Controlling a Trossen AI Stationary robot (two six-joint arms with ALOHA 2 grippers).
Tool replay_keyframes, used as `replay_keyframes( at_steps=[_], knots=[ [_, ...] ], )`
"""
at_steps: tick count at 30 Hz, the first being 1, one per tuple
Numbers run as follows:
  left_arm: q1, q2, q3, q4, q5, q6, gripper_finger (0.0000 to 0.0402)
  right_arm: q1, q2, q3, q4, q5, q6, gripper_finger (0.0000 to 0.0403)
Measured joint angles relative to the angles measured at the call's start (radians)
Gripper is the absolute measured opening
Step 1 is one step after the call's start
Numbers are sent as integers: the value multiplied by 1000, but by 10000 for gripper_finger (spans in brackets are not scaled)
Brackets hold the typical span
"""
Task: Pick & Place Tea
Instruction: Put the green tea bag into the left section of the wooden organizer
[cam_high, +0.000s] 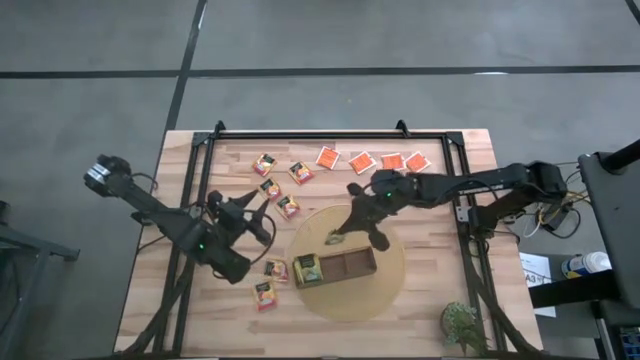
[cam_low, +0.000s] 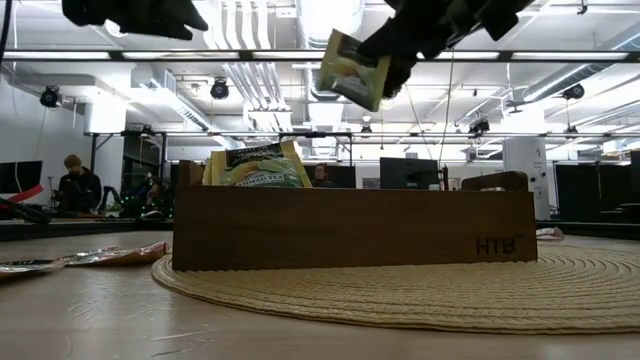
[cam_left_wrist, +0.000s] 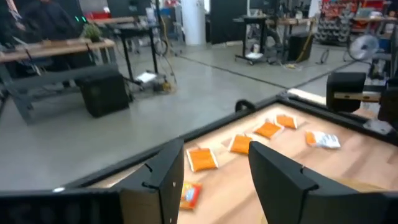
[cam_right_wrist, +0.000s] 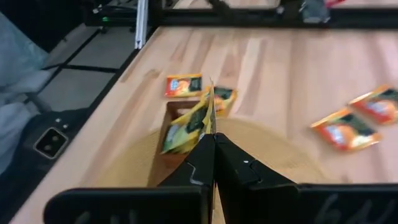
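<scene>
A light wooden table (cam_high: 200, 160) carries a black metal frame (cam_high: 310, 134) along its edges. Near the table's middle lies a round woven straw mat (cam_high: 390, 285), and a brown wooden tray (cam_high: 345, 268) with compartments stands on it; in the low view the tray's dark front wall (cam_low: 350, 228) bears stamped letters at its right end. A small green plant (cam_high: 462, 325) sits at one table corner. The grey concrete floor (cam_high: 320, 40) surrounds the table. Beyond it, the room holds workbenches, monitors and a seated person (cam_low: 75, 185).
</scene>
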Motion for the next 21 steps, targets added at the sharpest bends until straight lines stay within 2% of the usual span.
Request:
replay_keyframes(
  at_steps=[6, 11, 21],
  knots=[
    [-1, -21, -51, 127, 26, 104, 174, 103, 68, 31, 12, 17, 57, 8],
    [-1, -22, -59, 155, 27, 145, 174, 189, 113, 90, 17, 162, 55, 8],
    [-1, -23, -59, 160, 19, 157, 174, 209, 259, 213, -51, 183, 30, 8]
  ],
)
